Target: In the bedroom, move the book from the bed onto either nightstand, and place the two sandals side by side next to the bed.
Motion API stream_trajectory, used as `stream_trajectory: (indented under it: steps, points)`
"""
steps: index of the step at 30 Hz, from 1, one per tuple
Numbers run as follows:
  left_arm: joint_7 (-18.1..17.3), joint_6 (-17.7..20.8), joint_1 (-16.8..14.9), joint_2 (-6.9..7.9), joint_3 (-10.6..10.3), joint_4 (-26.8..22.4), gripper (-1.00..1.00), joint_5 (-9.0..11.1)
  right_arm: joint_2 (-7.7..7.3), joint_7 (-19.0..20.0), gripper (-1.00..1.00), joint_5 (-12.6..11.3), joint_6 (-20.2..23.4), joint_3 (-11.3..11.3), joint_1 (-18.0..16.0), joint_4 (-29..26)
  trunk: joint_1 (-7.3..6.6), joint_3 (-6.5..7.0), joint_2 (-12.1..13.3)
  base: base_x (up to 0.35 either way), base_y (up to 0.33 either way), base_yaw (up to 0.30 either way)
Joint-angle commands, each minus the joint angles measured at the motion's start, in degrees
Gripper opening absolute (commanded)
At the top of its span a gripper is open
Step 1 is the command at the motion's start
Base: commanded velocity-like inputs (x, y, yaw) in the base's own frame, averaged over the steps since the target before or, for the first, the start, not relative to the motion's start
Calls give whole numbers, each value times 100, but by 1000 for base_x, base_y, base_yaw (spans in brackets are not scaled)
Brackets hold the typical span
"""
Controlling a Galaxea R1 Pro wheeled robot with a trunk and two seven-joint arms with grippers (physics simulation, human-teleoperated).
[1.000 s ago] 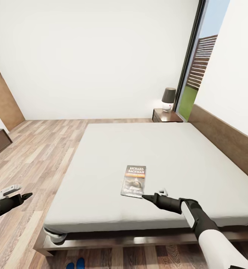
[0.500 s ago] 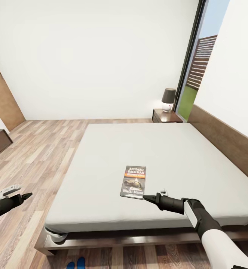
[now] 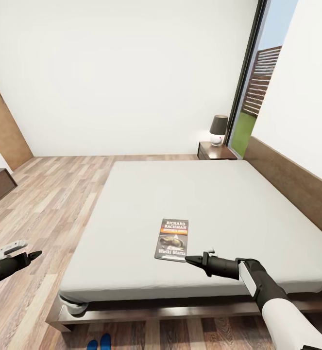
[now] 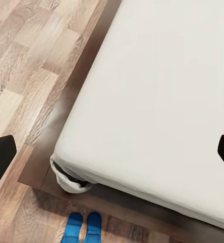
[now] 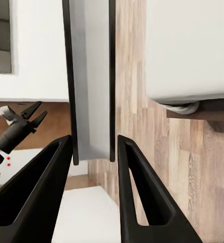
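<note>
Right gripper (image 3: pixel 187 259) lies low over the bed (image 3: pixel 131 243) in the head view, its dark tip gripping the near right corner of the book (image 3: pixel 172 239); from here the two fingers read as a single point, so their spread cannot be judged. The book is held above the grey mattress, cover up, well apart from the nightstand (image 3: pixel 216 150) that stands at the far side of the bed by the window, a lamp (image 3: pixel 218 128) on top of it. The left gripper (image 3: pixel 34 254) hangs over the wood floor (image 3: pixel 44 209) beside the bed, nothing in it and its fingers well apart. Two blue sandals (image 3: pixel 98 343) peek in at the bottom edge, on the floor by the foot of the frame. In the left wrist view the sandals (image 4: pixel 83 227) lie side by side, touching or nearly so, just beside the bed's corner (image 4: pixel 66 174), and the dark fingers at the picture's two edges stand well apart. In the right wrist view the two black fingers (image 5: pixel 137 187) are set apart and grip the book between them; the mattress edge and the left gripper (image 5: pixel 33 115) show beyond them. By my reading the sandals part looks done already, while the book is already lifted, but its carry to a nightstand remains.
</note>
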Motion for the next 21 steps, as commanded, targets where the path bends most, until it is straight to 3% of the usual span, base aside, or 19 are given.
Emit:
stream_trajectory:
  steps: [1,14,21]
  points:
    - [-19,36,-6,-1,12,-2,100,5,1,16,-100,1,24,-12,-5,0,3,-11,-12,0,0,0]
    - [-21,30,-2,0,12,-12,100,5,15,12,-100,10,787,-26,-7,6,3,-11,-12,0,0,0]
    - [-22,28,0,-1,12,-29,100,1,13,7,-100,1,894,-28,-8,9,3,-11,-12,0,0,0]
